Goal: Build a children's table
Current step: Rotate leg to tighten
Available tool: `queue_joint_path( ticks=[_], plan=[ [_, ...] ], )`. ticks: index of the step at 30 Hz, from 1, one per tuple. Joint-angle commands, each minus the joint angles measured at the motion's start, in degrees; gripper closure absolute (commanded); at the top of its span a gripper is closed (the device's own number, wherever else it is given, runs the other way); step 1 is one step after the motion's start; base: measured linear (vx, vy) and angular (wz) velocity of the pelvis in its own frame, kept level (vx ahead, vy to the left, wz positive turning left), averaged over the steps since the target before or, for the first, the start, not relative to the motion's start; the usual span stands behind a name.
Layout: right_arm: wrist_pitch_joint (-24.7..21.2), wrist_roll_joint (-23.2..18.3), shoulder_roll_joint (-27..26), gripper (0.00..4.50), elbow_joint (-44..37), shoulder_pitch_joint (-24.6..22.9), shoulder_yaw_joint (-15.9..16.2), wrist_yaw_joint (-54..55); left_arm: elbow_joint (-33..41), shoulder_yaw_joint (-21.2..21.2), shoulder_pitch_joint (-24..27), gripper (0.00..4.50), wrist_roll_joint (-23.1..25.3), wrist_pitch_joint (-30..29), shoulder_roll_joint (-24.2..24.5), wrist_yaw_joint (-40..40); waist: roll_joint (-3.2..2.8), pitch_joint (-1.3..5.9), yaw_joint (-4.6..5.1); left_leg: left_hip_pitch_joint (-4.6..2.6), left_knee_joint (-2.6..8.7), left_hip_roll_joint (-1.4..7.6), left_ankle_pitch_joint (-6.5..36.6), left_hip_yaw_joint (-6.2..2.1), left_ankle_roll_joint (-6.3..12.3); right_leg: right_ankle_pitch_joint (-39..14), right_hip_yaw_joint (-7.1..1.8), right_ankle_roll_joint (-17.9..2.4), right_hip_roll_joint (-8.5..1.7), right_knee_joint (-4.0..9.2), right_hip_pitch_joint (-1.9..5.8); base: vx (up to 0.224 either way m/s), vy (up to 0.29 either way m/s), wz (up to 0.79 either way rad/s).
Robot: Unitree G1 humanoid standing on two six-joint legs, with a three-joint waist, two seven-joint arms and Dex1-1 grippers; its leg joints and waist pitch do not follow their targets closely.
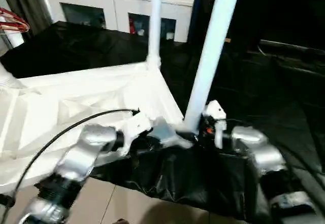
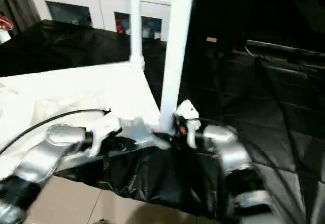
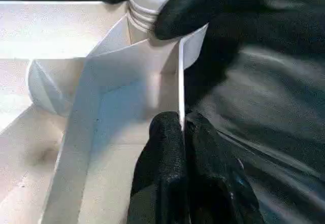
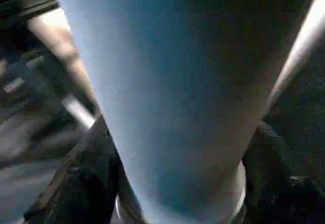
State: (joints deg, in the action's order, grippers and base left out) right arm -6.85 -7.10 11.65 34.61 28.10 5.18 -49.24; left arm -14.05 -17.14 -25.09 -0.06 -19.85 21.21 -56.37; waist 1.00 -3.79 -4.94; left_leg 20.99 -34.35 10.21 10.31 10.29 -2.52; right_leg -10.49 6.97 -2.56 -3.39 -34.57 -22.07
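Your left claw (image 3: pixel 183 148) pinches the side wall of the upturned white ribbed plastic tabletop (image 1: pixel 76 107), steadying it. At its near corner, your right claw (image 1: pixel 203 128) flanks the long tapered white tube leg (image 1: pixel 210 56), seemingly gripping it. Next, seat that leg fully in its socket.

both upright legs (image 1: pixel 210 56) run past the top edge; the tabletop (image 1: pixel 76 102) is cut off left.

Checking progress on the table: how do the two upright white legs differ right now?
The near white tube leg stands at the upturned white plastic tabletop's near corner, leaning slightly, with the right gripper at its base. The far white tube leg stands straight at the far corner, untouched. Both rise from corner sockets.
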Motion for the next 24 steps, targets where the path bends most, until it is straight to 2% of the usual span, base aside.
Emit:
queue_joint_path(
  ticks=[1, 2, 3, 4, 6, 7, 8, 9, 11, 14, 16, 21, 24],
  plan=[
    [0.38, 1.96, -2.83, 1.79, 3.75, 1.41, -0.9, 10.04, -1.26, 1.78, -3.78, 4.5, 0.14, 1.83, -2.86, 5.38, 0.08, 4.05, 0.27, -0.95, 3.96, 3.77, 10.63, -1.56, 1.12, -19.09, -4.3, -8.37, -6.43, 4.95, 2.51, 0.0, 0.0, 0.0],
    [0.31, 2.02, -3.47, 1.82, 4.28, 1.64, -1.31, 11.87, -1.91, 1.91, -4.25, 4.5, 0.37, 1.77, -3.22, 6.19, 0.07, 4.09, 0.38, -1.02, 4.03, 3.81, 11.15, -1.72, 0.31, -19.73, -4.28, -8.02, -6.56, 5.04, 2.63, 0.0, 0.0, 0.0],
    [0.35, 2.48, -5.6, 1.82, 5.94, 2.45, -2.5, 18.2, -4.29, 2.42, -6.03, 4.5, 1.18, 1.48, -4.64, 9.33, 0.05, 4.12, 0.33, -1.01, 4.04, 3.88, 10.97, -1.73, 0.26, -19.35, -4.36, -7.95, -6.64, 4.97, 2.62, 0.0, 0.0, 0.0],
    [0.35, 2.5, -5.68, 1.82, 6.0, 2.48, -2.54, 18.43, -4.38, 2.44, -6.1, 4.5, 1.21, 1.47, -4.69, 9.45, -0.11, 4.18, 0.35, -1.24, 3.99, 3.79, 10.84, -1.58, 0.31, -18.45, -4.49, -8.11, -6.52, 5.06, 2.35, 0.0, 0.0, 0.0],
    [0.3, 3.29, -8.37, 1.83, 7.61, 3.5, -3.34, 25.39, -7.58, 3.48, -8.76, 4.5, 1.87, 0.86, -7.22, 14.65, -0.12, 4.34, 0.28, -0.96, 4.05, 3.88, 9.41, -1.6, 0.29, -15.56, -4.52, -8.51, -6.49, 4.56, 2.58, 0.0, 0.0, 0.0],
    [0.67, 3.89, -9.55, 1.83, 8.57, 4.21, -3.46, 28.54, -9.14, 4.2, -10.04, 4.5, 2.05, 0.56, -8.64, 17.38, -0.26, 4.45, 0.08, -1.27, 3.91, 3.91, 9.06, -1.51, 0.19, -13.89, -4.64, -8.99, -6.5, 4.37, 2.39, 0.0, 0.0, 0.0],
    [0.67, 3.89, -9.55, 1.83, 8.57, 4.21, -3.46, 28.54, -9.14, 4.2, -10.04, 4.5, 2.05, 0.56, -8.64, 17.38, -0.25, 4.39, 0.05, -1.32, 3.94, 3.87, 9.04, -1.39, 0.23, -13.5, -4.69, -9.23, -6.45, 4.41, 2.27, 0.0, 0.0, 0.0],
    [1.09, 4.07, -11.18, 1.83, 10.2, 5.48, -3.85, 31.19, -11.22, 5.01, -11.49, 4.5, 2.29, 0.77, -10.4, 20.31, -0.23, 4.5, -0.15, -1.28, 3.89, 3.85, 8.77, -1.36, 0.3, -12.45, -4.67, -9.57, -6.55, 4.21, 2.45, 0.0, 0.0, 0.0],
    [2.02, 3.82, -12.43, 1.83, 10.96, 6.43, -4.17, 31.37, -12.48, 4.8, -12.09, 4.5, 2.59, 2.06, -11.2, 21.09, -0.27, 4.65, -0.28, -1.09, 3.87, 3.92, 7.72, -1.41, 0.7, -10.27, -4.72, -9.79, -6.55, 3.9, 2.61, 0.0, 0.0, 0.0],
    [2.91, 4.17, -12.64, 1.83, 11.03, 6.79, -3.74, 31.03, -12.56, 4.14, -11.95, 4.5, 2.78, 2.77, -11.29, 20.51, -0.04, 4.63, -0.2, -0.72, 3.84, 3.89, 6.91, -1.37, 1.59, -8.53, -4.69, -9.85, -6.64, 3.66, 2.89, 0.0, 0.0, 0.0],
    [3.79, 3.7, -12.81, 1.13, 11.09, 6.99, -3.78, 30.32, -12.07, 2.86, -10.91, 4.5, 2.81, 3.62, -10.73, 18.44, 0.02, 4.54, -0.24, -0.75, 3.85, 3.89, 7.02, -1.32, 1.97, -9.31, -4.68, -9.71, -6.69, 3.78, 2.87, 0.0, 0.0, 0.0],
    [4.73, 3.69, -11.1, 0.79, 9.73, 6.53, -3.02, 26.9, -10.13, 2.28, -8.88, 4.5, 2.32, 4.56, -8.75, 15.16, 0.14, 4.36, 0.26, -0.56, 3.94, 3.86, 8.69, -1.45, 1.67, -12.79, -4.61, -8.8, -6.71, 4.13, 2.99, 0.0, 0.0, 0.0],
    [5.36, 4.24, -9.04, 0.65, 8.99, 6.46, -2.41, 23.92, -9.11, 2.11, -7.9, 4.5, 2.15, 5.21, -7.44, 13.26, 0.17, 4.37, 0.39, -0.59, 3.88, 3.87, 8.5, -1.45, 1.91, -12.74, -4.6, -9.0, -6.67, 4.08, 2.99, 0.0, 0.0, 0.0]
  ],
)
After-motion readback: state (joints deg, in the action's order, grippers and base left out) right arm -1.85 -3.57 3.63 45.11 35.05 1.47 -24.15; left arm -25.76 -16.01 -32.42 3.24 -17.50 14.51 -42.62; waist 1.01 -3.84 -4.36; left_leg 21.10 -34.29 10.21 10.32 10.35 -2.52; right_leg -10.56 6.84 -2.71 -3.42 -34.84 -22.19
